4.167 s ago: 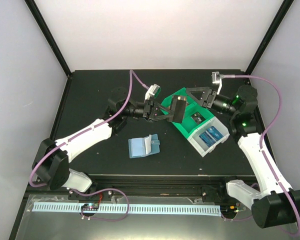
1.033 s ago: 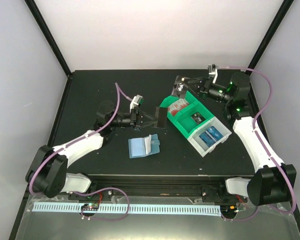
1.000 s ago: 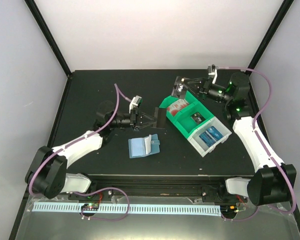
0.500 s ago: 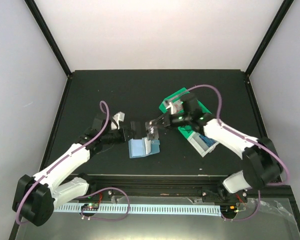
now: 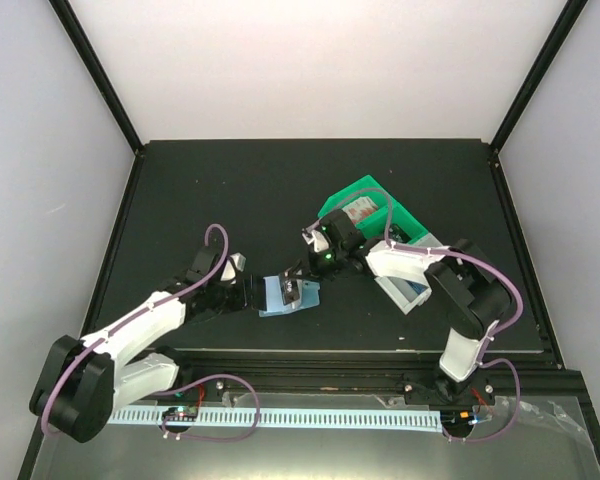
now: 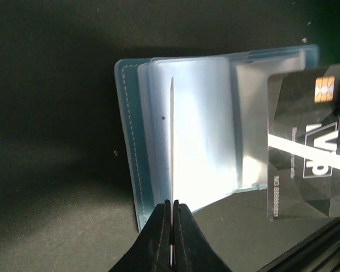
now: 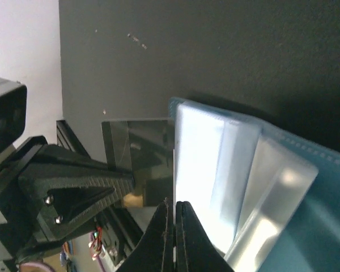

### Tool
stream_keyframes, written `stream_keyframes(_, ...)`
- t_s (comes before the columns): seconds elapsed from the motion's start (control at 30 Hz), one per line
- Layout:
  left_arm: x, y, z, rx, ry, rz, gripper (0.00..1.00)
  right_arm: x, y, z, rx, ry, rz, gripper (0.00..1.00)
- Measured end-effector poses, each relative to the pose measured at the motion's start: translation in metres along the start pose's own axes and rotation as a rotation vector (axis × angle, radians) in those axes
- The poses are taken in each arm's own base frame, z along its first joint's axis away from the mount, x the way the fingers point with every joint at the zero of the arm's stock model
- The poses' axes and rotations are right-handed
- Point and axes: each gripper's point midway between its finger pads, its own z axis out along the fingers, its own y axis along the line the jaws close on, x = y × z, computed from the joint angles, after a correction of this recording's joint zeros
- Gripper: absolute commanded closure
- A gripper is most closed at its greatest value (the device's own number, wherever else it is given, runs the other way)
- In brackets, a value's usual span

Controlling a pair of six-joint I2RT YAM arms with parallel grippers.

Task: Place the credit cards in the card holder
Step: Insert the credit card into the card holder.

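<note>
Down toward 7 o'clock from the middle of the black surface [image 5: 200,200] lies the small teal-blue soft folding card holder [image 5: 276,297]. It is spread open, with its pale clear sleeves facing up. Both arms meet over it.

The left pincer [image 6: 171,205] comes at it from 9 o'clock. Its fingers are pressed together on a thin dark plastic card [image 7: 137,148]. From its own wrist that card shows only as a fine edge-on line above the sleeves. From the other wrist its flat face sits right at the holder's open edge, on the 9 o'clock side.

The right pincer [image 7: 174,204] reaches in from 1 o'clock and is likewise clamped tight on a card. This is a black plastic VIP card [image 6: 306,147] with a gold chip at its upper corner and white lettering. In the left wrist view it overlaps the sleeve ends at the holder's 3 o'clock side. I can't tell from here whether its edge is inside a sleeve or only lying over one.

The two cards are close together above the holder, and I can't make out whether they touch.

At 1 o'clock from the holder stands a green plastic bin [image 5: 365,192], with something red and white showing inside. At 3 o'clock a white plastic bin [image 5: 405,300] is half hidden under the right arm.
</note>
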Motion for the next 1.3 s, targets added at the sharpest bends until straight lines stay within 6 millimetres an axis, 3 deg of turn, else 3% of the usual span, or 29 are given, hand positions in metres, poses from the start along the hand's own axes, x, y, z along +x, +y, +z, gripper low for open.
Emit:
stream_keyframes(0.4, 0.003, 0.008, 0.008, -0.017, 0.032, 0.001, 0.98, -0.012, -0.030, 0.022, 0.066, -0.034, 0.036, 0.99)
stream_keyframes(0.67, 0.003, 0.010, 0.008, -0.028, 0.029, -0.002, 0.98, -0.012, -0.039, 0.024, 0.083, -0.061, 0.052, 0.99)
stream_keyframes(1.3, 0.003, 0.013, 0.009, -0.038, 0.025, -0.014, 0.98, -0.004, -0.034, 0.049, -0.009, -0.052, 0.047, 0.99)
